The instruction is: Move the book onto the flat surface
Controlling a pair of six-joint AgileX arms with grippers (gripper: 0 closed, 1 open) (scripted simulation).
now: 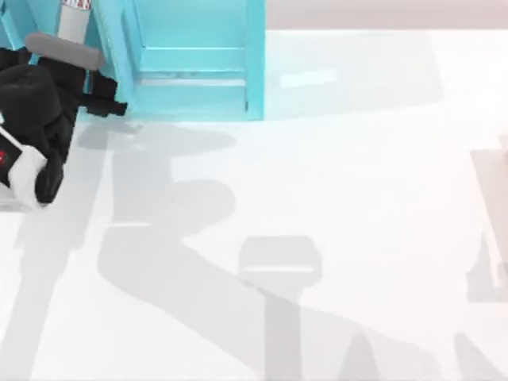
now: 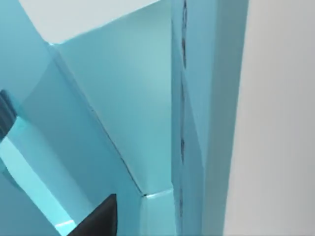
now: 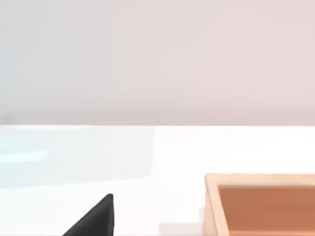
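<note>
A white block end with a small red mark (image 1: 75,12), which looks like the book, stands at the top edge inside the turquoise shelf unit (image 1: 198,63). My left gripper (image 1: 109,101) is at the shelf unit's front left corner, just below and to the right of that block. The left wrist view faces turquoise walls (image 2: 123,108) at close range, with a dark part of the left gripper (image 2: 101,219) in the corner. I cannot pick out the book's cover there. The flat surface, a broad white tabletop (image 1: 333,206), spreads in front of the shelf unit. A dark tip of my right gripper (image 3: 96,219) hangs over the tabletop (image 3: 162,152).
A grey bar (image 1: 63,49) lies across the left arm near the shelf wall. In the right wrist view an open wooden box (image 3: 261,179) sits on the tabletop beside the right gripper. Arm shadows (image 1: 175,238) fall across the table's middle and right edge.
</note>
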